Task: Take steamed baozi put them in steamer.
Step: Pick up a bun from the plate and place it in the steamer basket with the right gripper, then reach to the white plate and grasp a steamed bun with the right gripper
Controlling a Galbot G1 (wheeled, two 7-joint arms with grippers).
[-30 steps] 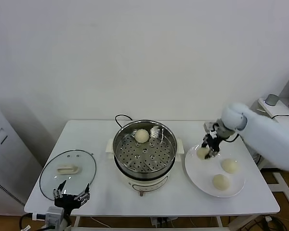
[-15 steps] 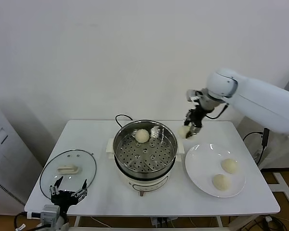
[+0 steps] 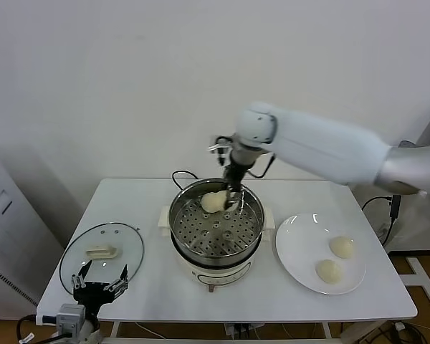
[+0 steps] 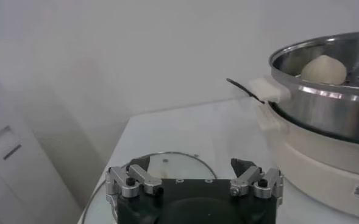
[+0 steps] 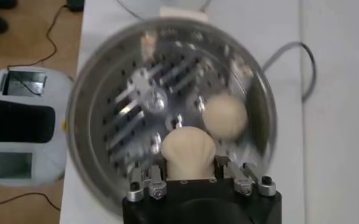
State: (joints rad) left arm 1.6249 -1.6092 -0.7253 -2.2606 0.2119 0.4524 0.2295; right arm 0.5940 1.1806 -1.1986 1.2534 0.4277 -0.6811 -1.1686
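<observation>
Head view: right claw (image 3: 233,195) hangs over the far rim of the steamer (image 3: 215,228), arm reaching in from the right. A bun (image 3: 213,202) lies on the perforated tray just beside the fingertips; whether the claw carries its own bun is hard to make out from here. Two more buns (image 3: 342,246) (image 3: 329,271) sit on the white plate (image 3: 297,247), right of the steamer, apart from each other. Glass lid (image 3: 101,251) lies flat at the left of the surface (image 3: 150,287). Left claw (image 3: 99,282) parked low at the front-left edge, near the lid.

Left wrist view: left claw (image 4: 194,182) fingers spread wide, nothing between them. Steamer (image 4: 325,91) beyond it, one bun (image 4: 323,69) showing above the rim.

Right wrist view: right claw (image 5: 194,178) pinching a held bun (image 5: 188,152) between its fingers, above the steamer tray (image 5: 136,109). A second bun (image 5: 225,115) rests on the tray just beside the held one.
</observation>
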